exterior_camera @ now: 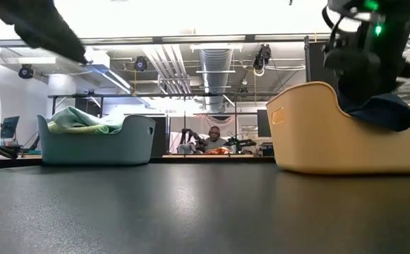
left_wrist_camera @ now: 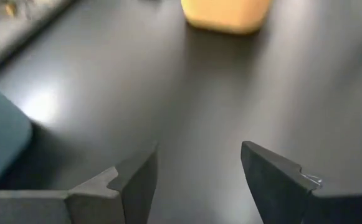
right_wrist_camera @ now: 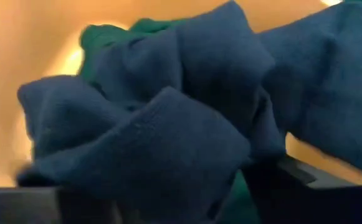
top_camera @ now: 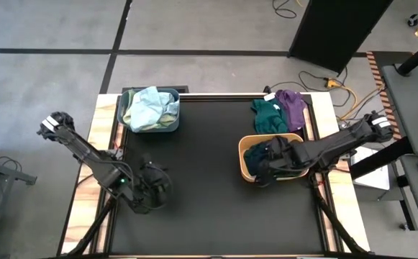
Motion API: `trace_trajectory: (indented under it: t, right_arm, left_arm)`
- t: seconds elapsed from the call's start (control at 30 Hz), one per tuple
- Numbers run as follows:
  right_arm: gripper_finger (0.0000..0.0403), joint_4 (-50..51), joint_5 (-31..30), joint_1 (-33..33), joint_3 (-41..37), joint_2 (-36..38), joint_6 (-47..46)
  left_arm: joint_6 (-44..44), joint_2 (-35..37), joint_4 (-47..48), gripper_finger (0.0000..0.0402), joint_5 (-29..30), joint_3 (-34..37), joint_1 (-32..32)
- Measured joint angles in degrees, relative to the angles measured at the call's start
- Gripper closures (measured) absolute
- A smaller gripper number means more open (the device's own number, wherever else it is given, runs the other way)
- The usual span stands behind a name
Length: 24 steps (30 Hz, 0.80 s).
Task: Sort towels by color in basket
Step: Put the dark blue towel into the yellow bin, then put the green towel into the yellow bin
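Observation:
My right gripper (top_camera: 265, 164) reaches from the right into the tan basket (top_camera: 246, 171), open, with a bunched navy towel (right_wrist_camera: 168, 124) between its fingers. A dark green towel (right_wrist_camera: 106, 34) lies behind the navy one in that basket. In the low view navy cloth (exterior_camera: 384, 111) drapes over the tan basket's rim below the gripper (exterior_camera: 367, 77). A dark teal-green towel (top_camera: 268, 115) and a purple towel (top_camera: 293, 108) lie crumpled on the table's far right. Pale green and light blue towels (top_camera: 151, 106) fill the grey-blue basket (top_camera: 131, 124). My left gripper (top_camera: 158, 188) hovers open over bare table, near left. My right gripper comes at the navy towel from the table's right, slanting down into the tan basket. The bunched cloth (right_wrist_camera: 187, 162) bulges up between the spread fingers (right_wrist_camera: 290, 177) and lies against them. The towel rests in the basket, part of it over the rim.
The black mat (top_camera: 201, 187) is bare between the two baskets and along the near side. Wooden strips edge the table left and right. Cables (top_camera: 342, 93) lie on the floor beyond the far right corner. A person (exterior_camera: 214, 140) sits far behind the table.

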State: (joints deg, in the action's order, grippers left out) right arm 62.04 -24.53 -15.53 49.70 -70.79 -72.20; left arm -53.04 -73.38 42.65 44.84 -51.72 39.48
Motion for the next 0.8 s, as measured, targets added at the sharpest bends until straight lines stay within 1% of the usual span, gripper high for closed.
trace_trajectory:
  t: [0.07,0.13,0.2,0.23,0.3,0.37,0.4,0.43,0.47,0.53,0.57,0.6,0.67,0.73,0.8]
  right_arm:
    - [0.0137,0.5,0.1,-0.5,1.6,0.8,-0.1]
    - [0.0115,0.8,0.9,-0.7,3.2,1.0,0.5]
    - [0.0094,2.0,3.2,-0.7,5.1,1.0,1.6]
    - [0.0085,3.0,4.5,-0.7,6.2,1.0,2.1]
    - [0.0068,4.1,7.3,-0.7,9.1,1.0,2.9]
    - [0.0055,5.8,8.4,-0.7,13.0,1.0,3.9]
    - [0.0050,7.3,7.6,-0.7,15.2,1.0,4.2]
    - [0.0047,9.0,5.0,-0.7,17.3,1.0,4.6]
    - [0.0045,11.0,1.0,-0.3,19.4,1.0,4.8]
    - [0.0045,15.1,-8.8,1.9,22.6,1.0,3.7]
    - [0.0047,17.4,-12.4,3.9,23.8,1.0,2.5]
    - [0.0049,19.6,-14.4,6.5,25.0,1.0,1.9]
    - [0.0056,21.4,-14.9,13.6,26.7,1.0,3.8]
    - [0.0064,21.6,-14.9,21.6,27.2,1.1,8.3]
    - [0.0072,21.0,-14.7,29.7,27.3,1.2,13.4]
  left_arm:
    - [3.0,1.6,-3.5,0.0189,3.9,1.6,0.0]
    - [8.9,1.8,-10.7,0.0189,7.1,4.8,0.0]
    - [17.4,1.4,-19.6,0.0189,7.4,9.0,-0.5]
    - [22.1,1.1,-24.0,0.0189,6.0,11.2,-1.1]
    - [30.0,1.2,-32.1,0.0189,-1.7,15.9,-3.9]
    - [34.9,1.5,-40.4,0.0189,-10.3,20.3,-8.2]
    - [36.6,1.8,-44.3,0.0189,-14.2,22.0,-10.7]
    - [38.4,2.1,-47.7,0.0189,-18.1,23.3,-13.3]
    - [39.8,2.5,-50.2,0.0189,-21.5,24.1,-15.8]
    - [41.4,3.1,-51.7,0.0189,-25.8,24.6,-20.5]
    - [41.7,3.3,-51.8,0.0189,-27.2,24.4,-22.4]
    - [41.8,3.4,-51.3,0.0189,-28.3,23.8,-24.2]
    - [40.8,3.8,-48.5,0.0189,-30.6,21.7,-27.0]
    - [39.3,3.9,-43.4,0.0189,-33.6,19.0,-28.8]
    - [37.9,4.0,-37.4,0.0189,-34.8,16.1,-29.6]
